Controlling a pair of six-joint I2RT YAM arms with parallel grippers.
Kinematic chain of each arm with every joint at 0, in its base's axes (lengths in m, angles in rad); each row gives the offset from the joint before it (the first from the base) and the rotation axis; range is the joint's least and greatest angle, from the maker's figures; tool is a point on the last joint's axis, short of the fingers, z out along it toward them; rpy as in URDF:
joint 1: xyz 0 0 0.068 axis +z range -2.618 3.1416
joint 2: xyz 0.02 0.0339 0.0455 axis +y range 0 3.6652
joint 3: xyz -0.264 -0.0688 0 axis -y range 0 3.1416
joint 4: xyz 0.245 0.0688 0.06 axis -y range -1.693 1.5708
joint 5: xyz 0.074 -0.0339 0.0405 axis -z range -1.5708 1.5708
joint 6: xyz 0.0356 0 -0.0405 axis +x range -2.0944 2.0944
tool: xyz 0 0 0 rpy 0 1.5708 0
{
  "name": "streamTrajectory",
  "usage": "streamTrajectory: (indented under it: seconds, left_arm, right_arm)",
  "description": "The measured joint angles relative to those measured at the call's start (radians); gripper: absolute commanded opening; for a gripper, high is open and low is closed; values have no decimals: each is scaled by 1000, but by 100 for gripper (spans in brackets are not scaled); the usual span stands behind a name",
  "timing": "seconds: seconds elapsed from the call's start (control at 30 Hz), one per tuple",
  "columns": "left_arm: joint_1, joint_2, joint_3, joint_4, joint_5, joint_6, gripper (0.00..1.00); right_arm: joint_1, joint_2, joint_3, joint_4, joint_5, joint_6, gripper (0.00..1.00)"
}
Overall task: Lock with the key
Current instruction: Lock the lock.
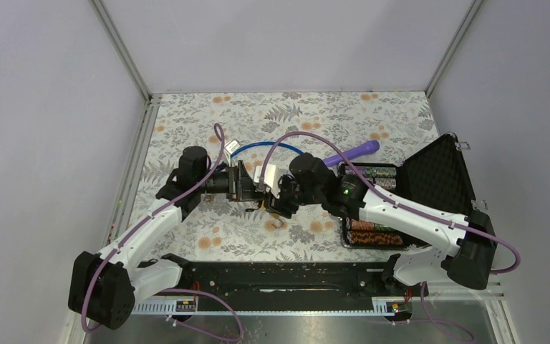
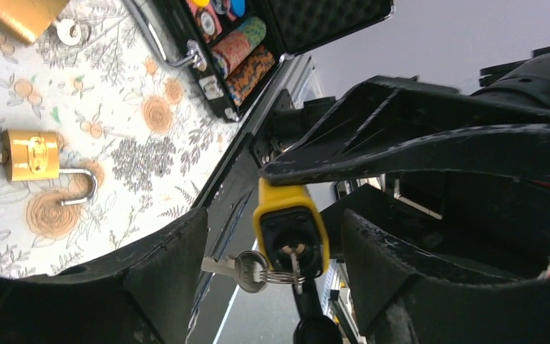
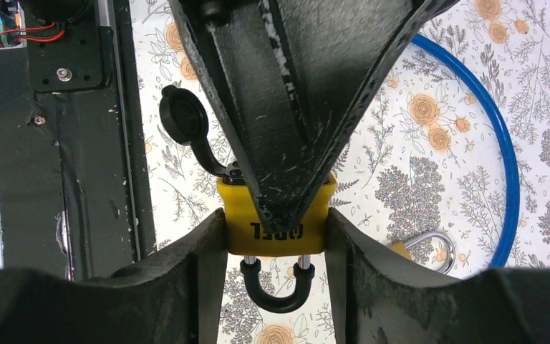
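Yellow plastic-cased padlock (image 3: pixel 276 231) with black shackle, held above the floral-print table (image 1: pixel 315 107) between two arms.

Right gripper (image 3: pixel 276 240) is clamped on the padlock's sides. Left gripper (image 2: pixel 276 247), fingers apart, flanks the small silver key (image 2: pixel 295 252), which appears seated in the keyhole, and touches nothing. Risk: closing on the dangling wire key ring (image 2: pixel 276 276) or the spare silver key (image 2: pixel 247 271) instead of the seated key's head, so the turn slips. A hard twist could also rotate the padlock within the right gripper's hold.
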Motion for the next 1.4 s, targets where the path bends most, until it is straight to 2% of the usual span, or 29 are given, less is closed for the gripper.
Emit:
streamTrajectory:
  seconds: [0.1, 0.33, 0.4, 0.53, 0.63, 0.8, 0.87, 0.97, 1.13, 1.27, 1.4]
  left_arm:
    - [-5, 6, 2, -53, -1, 32, 64]
    - [-26, 21, 12, -89, 1, 49, 46]
    - [-32, 21, 17, -91, 1, 55, 37]
    - [-38, 27, 26, -106, 3, 39, 2]
    - [-35, 33, 27, -119, -3, 11, 0]
    - [-34, 34, 27, -101, -17, 10, 0]
    - [-31, 36, 28, -90, -19, 5, 0]
    - [-4, 38, 37, -76, -27, -9, 0]
    - [58, 38, 73, -57, -51, -13, 0]
    - [69, 38, 118, -52, -58, -3, 0]
    - [69, 27, 158, -50, -57, 22, 0]
  right_arm:
    - [0, 0, 7, -5, -2, -7, 42]
    - [1, 8, 10, -33, -7, -14, 42]
    - [1, 14, 10, -34, -7, -14, 42]
    - [1, 20, 13, -37, -1, -25, 42]
    - [2, 28, 14, -41, 12, -35, 49]
    - [4, 38, 26, -31, 51, 5, 84]
    - [3, 37, 27, -16, 71, 23, 93]
    - [3, 19, 12, 4, 100, 39, 96]
    - [-39, -108, -77, 21, 98, 125, 93]
    - [-155, -206, -122, 78, 32, 312, 92]
    - [-204, -232, -165, 217, -39, 524, 91]
